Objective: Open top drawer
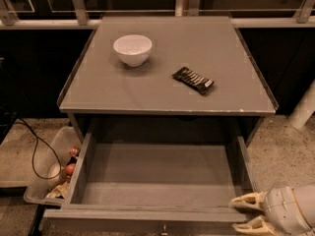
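The top drawer (157, 168) of the grey cabinet stands pulled far out toward me, and its inside is bare. Its front panel (123, 219) runs along the bottom edge of the view, with the small round knob (164, 227) just showing at its centre. My gripper (248, 213) is at the bottom right, by the drawer's front right corner, with its two pale fingers (246, 201) closed on its edge. It grips the drawer front.
A white bowl (132, 49) and a dark snack bar (193, 80) lie on the cabinet top (167, 92). A clear bin with small items (59, 173) and a black cable (34, 151) are on the floor at left. A white post (304, 109) stands at right.
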Controlling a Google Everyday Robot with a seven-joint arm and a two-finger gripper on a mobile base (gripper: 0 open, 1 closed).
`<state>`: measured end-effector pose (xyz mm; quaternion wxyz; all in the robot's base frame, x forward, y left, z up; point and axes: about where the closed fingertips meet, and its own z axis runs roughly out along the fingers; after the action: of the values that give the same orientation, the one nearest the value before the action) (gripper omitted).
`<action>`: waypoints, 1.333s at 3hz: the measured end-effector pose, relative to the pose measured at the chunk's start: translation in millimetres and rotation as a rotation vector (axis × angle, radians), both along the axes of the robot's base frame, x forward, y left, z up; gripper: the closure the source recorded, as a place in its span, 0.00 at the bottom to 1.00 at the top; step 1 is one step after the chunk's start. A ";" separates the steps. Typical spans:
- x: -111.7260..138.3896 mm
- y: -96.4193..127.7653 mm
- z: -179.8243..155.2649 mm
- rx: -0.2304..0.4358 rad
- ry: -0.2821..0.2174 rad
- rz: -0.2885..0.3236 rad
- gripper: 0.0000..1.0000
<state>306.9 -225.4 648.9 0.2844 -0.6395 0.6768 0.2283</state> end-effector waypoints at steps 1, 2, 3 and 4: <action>-26.3 -3.1 4.6 0.000 0.013 0.014 1.00; -25.0 -2.4 4.1 0.000 0.013 0.014 0.81; -25.0 -2.4 4.1 0.000 0.013 0.014 0.58; -25.0 -2.4 4.1 0.000 0.013 0.014 0.34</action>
<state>281.9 -227.8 653.1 0.2785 -0.6427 0.6741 0.2344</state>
